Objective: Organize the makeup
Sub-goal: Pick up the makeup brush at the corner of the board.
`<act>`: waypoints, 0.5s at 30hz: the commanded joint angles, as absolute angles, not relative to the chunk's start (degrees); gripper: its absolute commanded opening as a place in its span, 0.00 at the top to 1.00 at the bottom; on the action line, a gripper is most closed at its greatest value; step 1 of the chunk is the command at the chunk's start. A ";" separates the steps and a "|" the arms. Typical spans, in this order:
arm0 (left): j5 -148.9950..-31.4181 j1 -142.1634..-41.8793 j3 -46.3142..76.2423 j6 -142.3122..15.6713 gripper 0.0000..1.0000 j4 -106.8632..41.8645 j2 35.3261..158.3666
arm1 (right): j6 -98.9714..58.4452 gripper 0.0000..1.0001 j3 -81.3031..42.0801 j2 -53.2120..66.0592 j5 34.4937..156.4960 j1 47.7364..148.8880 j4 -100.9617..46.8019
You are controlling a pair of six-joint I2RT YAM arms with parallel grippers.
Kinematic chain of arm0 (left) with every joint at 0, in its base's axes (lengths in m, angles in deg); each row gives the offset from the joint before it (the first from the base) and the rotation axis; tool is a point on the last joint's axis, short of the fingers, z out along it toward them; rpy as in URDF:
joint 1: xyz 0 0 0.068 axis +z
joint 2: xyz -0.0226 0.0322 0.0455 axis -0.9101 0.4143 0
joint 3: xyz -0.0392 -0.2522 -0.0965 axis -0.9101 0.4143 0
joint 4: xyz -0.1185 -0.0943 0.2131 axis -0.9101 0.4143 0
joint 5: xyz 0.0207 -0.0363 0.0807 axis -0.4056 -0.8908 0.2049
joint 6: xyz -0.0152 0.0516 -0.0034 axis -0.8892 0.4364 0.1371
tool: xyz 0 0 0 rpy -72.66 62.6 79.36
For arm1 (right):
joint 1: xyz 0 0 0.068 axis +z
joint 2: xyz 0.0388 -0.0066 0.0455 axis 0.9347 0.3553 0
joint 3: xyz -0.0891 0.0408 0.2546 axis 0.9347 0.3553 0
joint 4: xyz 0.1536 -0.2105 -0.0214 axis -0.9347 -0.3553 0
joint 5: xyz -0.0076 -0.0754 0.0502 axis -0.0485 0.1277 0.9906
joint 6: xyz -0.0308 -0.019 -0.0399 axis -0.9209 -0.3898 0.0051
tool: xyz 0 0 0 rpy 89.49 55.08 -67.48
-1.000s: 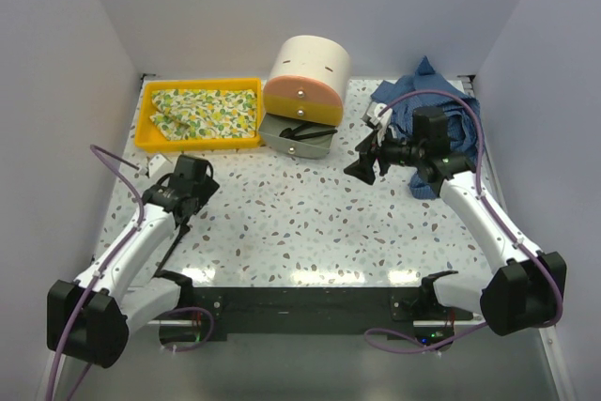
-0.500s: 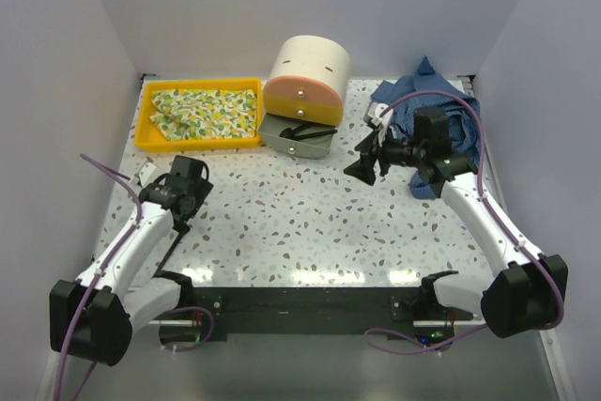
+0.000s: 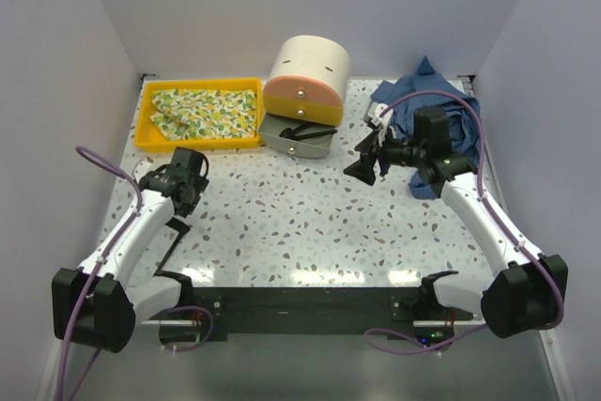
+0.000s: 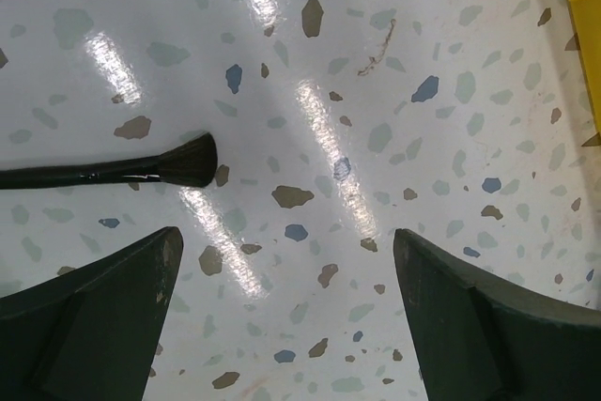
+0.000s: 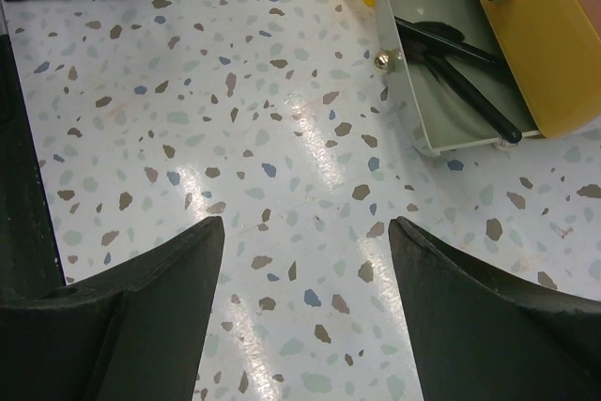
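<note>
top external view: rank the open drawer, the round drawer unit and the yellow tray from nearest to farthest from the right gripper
Measured from the right gripper:
1. open drawer, just to its left, pulled out toward the arms.
2. round drawer unit, behind that drawer, nearer the back wall.
3. yellow tray, farthest, at the back left.

The middle of the table between the arms is free, so a gripper could cross it from side to side. Along the far edge stand the tray, the drawer unit with its drawer pulled out, and the cloth. One brush lies near the left gripper, with bare table around it. The drawer is reachable from above, but brushes lie inside.
</note>
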State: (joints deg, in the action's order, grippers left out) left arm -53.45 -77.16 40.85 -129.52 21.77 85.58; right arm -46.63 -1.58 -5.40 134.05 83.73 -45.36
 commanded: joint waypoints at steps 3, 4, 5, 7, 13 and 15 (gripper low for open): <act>-51.26 -76.77 39.40 -135.67 0.00 25.95 84.29 | -46.85 0.25 -1.55 -6.28 135.93 83.51 -44.24; -52.05 -76.77 39.67 -136.98 0.00 25.94 83.76 | -46.85 0.25 -1.55 -6.28 135.93 83.51 -44.33; -52.85 -76.77 40.02 -138.13 0.00 25.86 82.97 | -46.85 0.25 -1.55 -6.28 135.93 83.42 -44.33; -54.52 -76.68 40.55 -142.87 0.02 26.90 82.61 | -46.85 0.25 -1.55 -6.28 135.93 83.51 -44.33; -54.26 -76.42 40.46 -151.84 0.07 32.44 82.70 | -46.41 0.25 -1.55 -6.19 136.19 83.51 -44.06; -53.47 -75.46 41.86 -154.47 0.08 33.76 82.00 | -46.15 0.25 -1.55 -6.10 136.19 83.51 -44.06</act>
